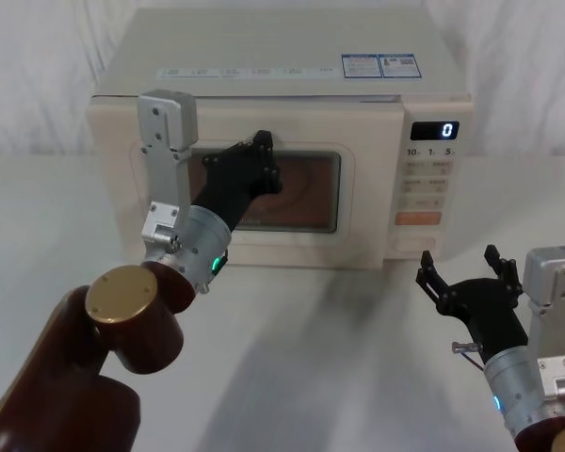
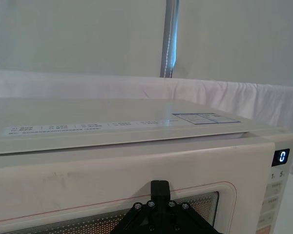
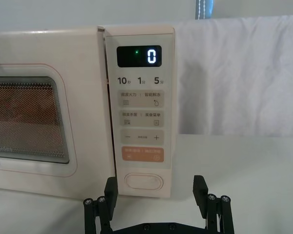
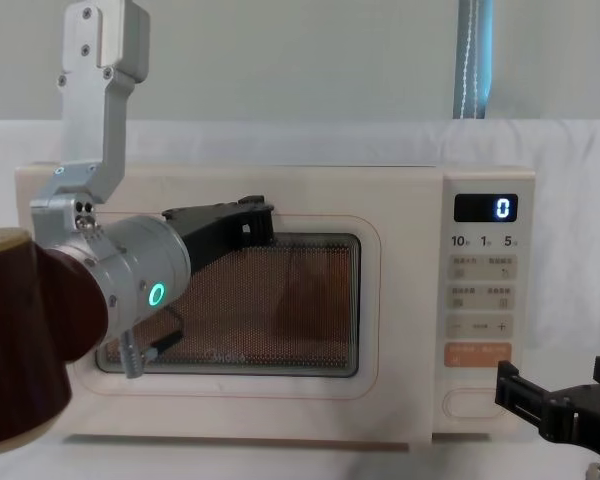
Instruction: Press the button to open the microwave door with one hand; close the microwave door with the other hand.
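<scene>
Against the door (image 1: 235,179), over its mesh window's upper left part, sits the left gripper (image 1: 264,155); whether its fingers are apart or together cannot be told. The door is slightly ajar, its right edge standing out from the control panel (image 3: 141,112). The button (image 3: 143,181) sits at the panel's bottom. In front of the button, with clear table between, hovers the right gripper (image 3: 156,187), fingers spread apart.

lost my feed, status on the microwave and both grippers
Left gripper at the microwave door, near the window's top. Right gripper open, hanging short of the button. Door looks slightly open. Nothing in the way.
</scene>
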